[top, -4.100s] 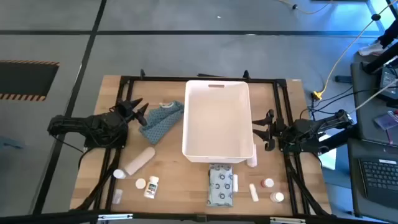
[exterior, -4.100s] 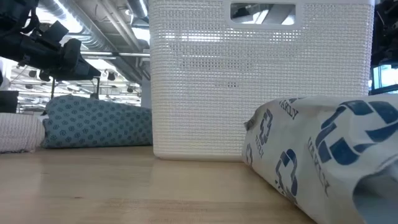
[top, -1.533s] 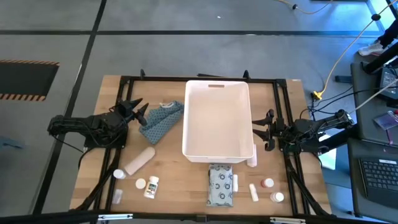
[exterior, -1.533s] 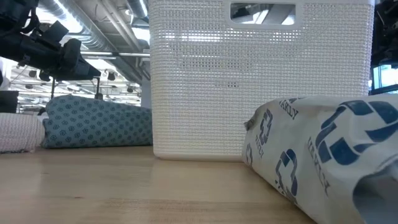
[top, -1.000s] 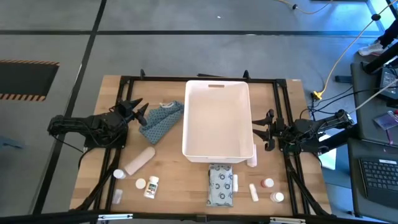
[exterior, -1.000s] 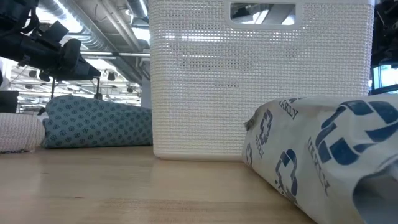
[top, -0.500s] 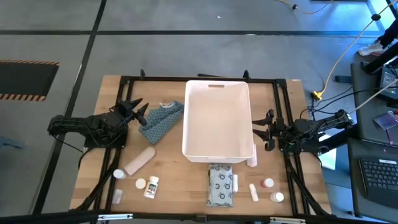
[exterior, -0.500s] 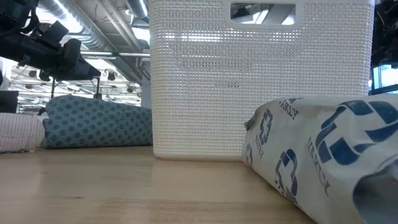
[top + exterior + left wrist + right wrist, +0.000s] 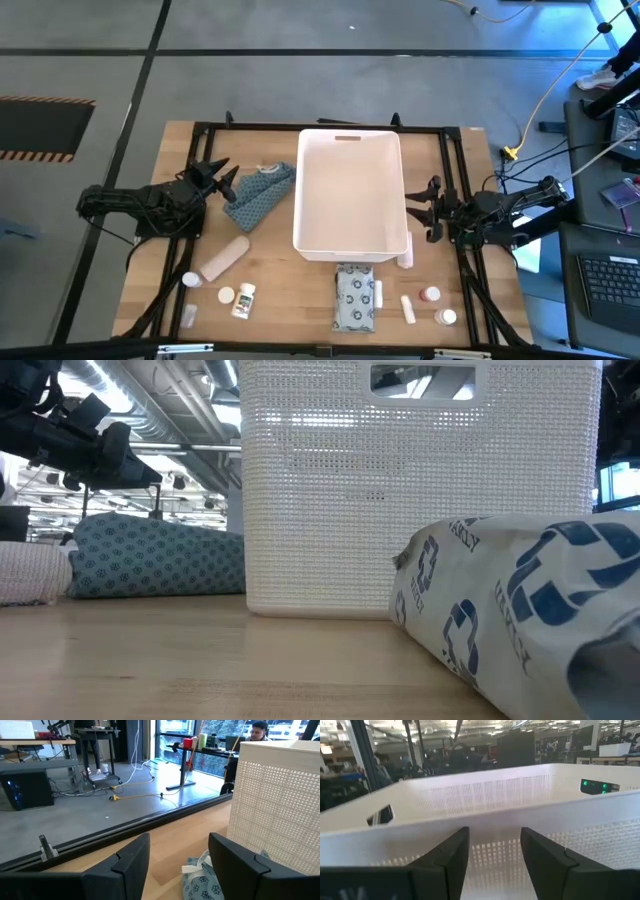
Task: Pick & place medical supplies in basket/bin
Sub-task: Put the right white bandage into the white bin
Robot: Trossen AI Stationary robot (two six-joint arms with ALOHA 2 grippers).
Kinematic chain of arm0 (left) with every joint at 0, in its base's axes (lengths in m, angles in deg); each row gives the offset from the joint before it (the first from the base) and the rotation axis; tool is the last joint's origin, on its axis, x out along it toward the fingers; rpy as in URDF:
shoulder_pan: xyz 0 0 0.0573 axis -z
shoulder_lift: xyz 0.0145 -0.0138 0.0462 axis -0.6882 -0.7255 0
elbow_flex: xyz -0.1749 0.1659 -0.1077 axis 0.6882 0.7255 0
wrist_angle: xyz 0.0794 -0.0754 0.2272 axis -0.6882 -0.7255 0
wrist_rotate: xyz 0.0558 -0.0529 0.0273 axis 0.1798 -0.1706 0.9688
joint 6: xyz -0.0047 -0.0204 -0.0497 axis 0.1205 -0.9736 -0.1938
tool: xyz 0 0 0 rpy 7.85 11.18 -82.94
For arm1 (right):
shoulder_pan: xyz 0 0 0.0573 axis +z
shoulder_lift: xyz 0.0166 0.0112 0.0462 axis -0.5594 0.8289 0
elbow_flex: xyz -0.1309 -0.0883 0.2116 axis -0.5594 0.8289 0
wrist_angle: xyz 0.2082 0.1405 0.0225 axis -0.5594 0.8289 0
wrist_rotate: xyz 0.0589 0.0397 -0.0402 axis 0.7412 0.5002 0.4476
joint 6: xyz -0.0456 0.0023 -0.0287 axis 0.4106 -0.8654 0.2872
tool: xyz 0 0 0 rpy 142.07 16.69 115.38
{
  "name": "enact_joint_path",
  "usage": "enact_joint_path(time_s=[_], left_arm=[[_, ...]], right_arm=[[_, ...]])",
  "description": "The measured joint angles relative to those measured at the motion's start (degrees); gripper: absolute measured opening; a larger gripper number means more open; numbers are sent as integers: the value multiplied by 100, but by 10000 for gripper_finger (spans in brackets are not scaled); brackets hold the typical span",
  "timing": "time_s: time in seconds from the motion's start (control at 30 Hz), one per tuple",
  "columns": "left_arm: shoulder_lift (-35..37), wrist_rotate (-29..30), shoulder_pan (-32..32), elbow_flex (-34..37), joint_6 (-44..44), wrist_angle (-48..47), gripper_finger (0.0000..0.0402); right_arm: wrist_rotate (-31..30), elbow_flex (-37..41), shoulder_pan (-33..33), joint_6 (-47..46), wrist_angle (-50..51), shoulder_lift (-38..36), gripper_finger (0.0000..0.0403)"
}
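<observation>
The white basket/bin (image 9: pixel 350 190) stands in the middle of the table. My left gripper (image 9: pixel 215 175) hovers open to its left, above a blue patterned soft pack (image 9: pixel 258 193); in the left wrist view its fingers (image 9: pixel 180 865) frame that pack (image 9: pixel 200 882) without touching it. My right gripper (image 9: pixel 430 210) is open at the bin's right wall (image 9: pixel 495 795). Near the front edge lie a beige bandage roll (image 9: pixel 223 258), white pill bottles (image 9: pixel 243 299), a grey-white patterned pack (image 9: pixel 356 297), a white tube (image 9: pixel 407 308) and red-capped bottles (image 9: pixel 431 295).
A black frame (image 9: pixel 200 130) runs around the table top. In the low view the bin (image 9: pixel 420 490) fills the middle, with the patterned pack (image 9: pixel 520 620) close in front at the right and the blue pack (image 9: pixel 150 555) at the left.
</observation>
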Motion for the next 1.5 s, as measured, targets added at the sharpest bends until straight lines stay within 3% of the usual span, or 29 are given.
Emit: enact_joint_path(time_s=[0.23, 0.43, 0.63, 0.83, 0.93, 1.03, 1.2, 1.5], left_arm=[[1, 0, 0, 2, 0, 0, 196], [0, 0, 0, 0, -1, -1, 196], [2, 1, 0, 0, 0, -1, 196], [0, 1, 0, 1, 0, -1, 196], [1, -1, 0, 0, 0, -1, 196], [1, 0, 0, 0, 0, 0, 196], [2, 1, 0, 0, 0, -1, 196], [1, 1, 0, 1, 0, -1, 196]], right_arm=[[-1, -507, 2, -79, -226, -1, 181], [-78, -1618, 2, -56, 768, 382, 181], [-271, -3172, 2, -1349, 2768, 1540, 181], [56, -5040, 4, -2737, 5921, 3062, 181], [163, -5567, 4, -3251, 7037, 3702, 181], [306, -5749, 4, -4339, 7456, 4197, 181], [1191, -5543, 41, -6053, 7831, 4819, 181], [1731, -4471, 447, -6231, 7652, 5374, 181]])
